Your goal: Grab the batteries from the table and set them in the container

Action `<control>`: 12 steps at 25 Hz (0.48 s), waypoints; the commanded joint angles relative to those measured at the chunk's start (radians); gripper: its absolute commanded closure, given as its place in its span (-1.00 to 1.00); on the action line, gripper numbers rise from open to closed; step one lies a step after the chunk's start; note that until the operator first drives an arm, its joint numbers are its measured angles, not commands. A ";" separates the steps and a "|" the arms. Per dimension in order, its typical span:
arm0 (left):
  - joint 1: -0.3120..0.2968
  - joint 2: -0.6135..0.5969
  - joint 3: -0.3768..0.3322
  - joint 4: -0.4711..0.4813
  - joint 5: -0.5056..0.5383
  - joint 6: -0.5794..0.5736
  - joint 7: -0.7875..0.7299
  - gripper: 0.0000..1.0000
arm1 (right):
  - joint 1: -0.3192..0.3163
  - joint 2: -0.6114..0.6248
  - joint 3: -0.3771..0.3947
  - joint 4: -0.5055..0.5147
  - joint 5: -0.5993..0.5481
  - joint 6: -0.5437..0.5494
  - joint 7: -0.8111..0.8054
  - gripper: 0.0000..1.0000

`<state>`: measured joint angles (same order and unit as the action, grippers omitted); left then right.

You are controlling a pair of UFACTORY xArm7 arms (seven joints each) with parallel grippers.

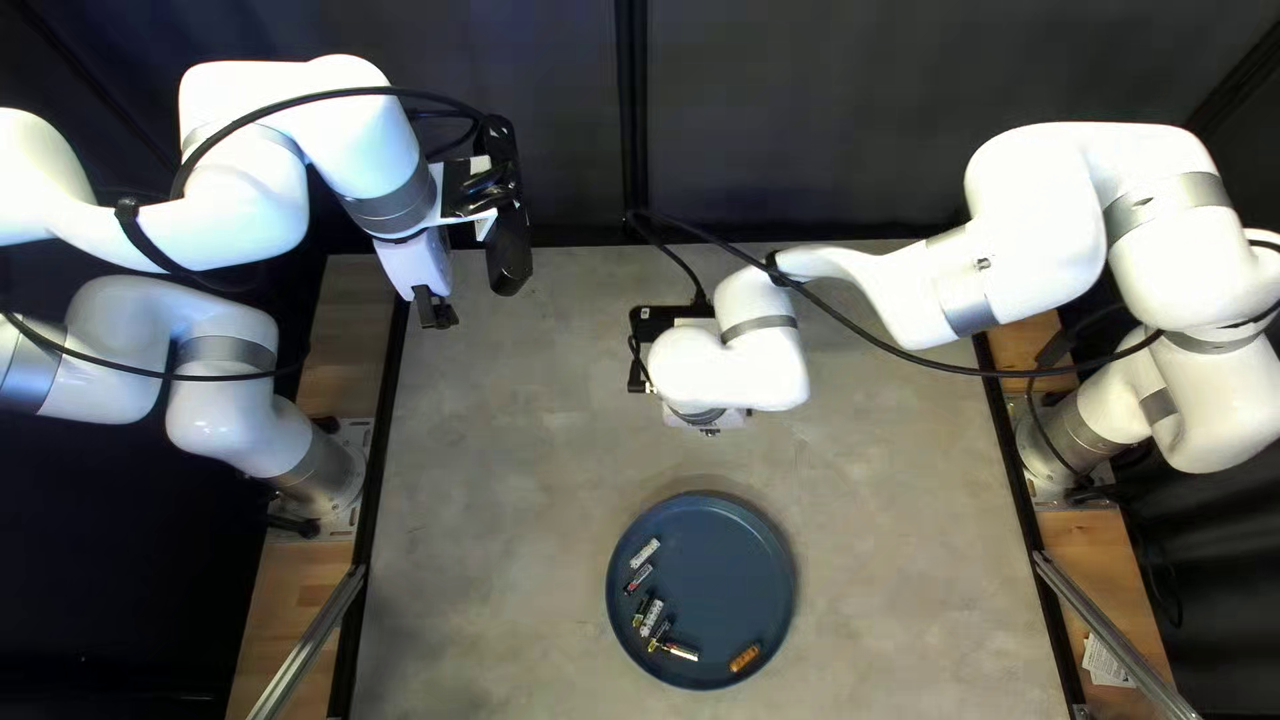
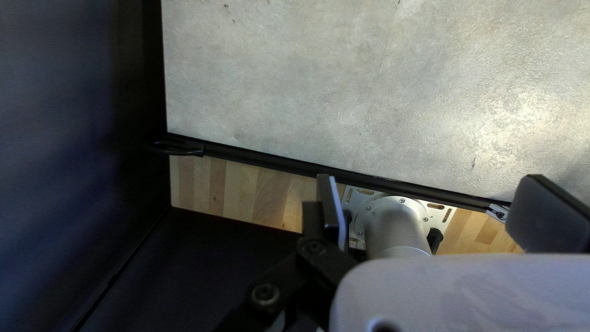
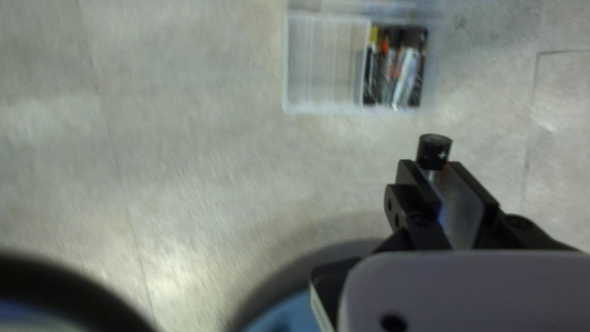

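Left arm (image 1: 247, 220) is raised and bent, upper left of the top left view. Left pincer (image 1: 472, 283) is spread; its fingers (image 2: 332, 212) stand well apart. Right arm (image 1: 1034, 174) reaches inward from its base, wrist (image 1: 734, 367) near mid-view. Right pincer (image 1: 710, 430) points down, fingers nearly together, narrow gap between.

Bright light washes your table (image 1: 507, 534) in the top left view, where a soft shadow rims the blue plate (image 1: 727, 574) and the curtain (image 1: 800, 107) falls dim. Glare whitens the table in your left wrist view; in your right wrist view, the clear container (image 3: 326, 67) blurs.
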<state>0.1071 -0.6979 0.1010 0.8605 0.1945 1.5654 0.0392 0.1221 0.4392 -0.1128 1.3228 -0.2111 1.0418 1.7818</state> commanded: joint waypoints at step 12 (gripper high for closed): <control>0.000 0.000 0.000 0.000 0.000 0.000 0.000 -1.00 | 0.022 0.007 -0.023 -0.023 -0.087 -0.027 0.020 1.00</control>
<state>0.1071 -0.6979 0.1010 0.8605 0.1945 1.5654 0.0392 0.1423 0.4428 -0.1330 1.3004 -0.2919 1.0144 1.7985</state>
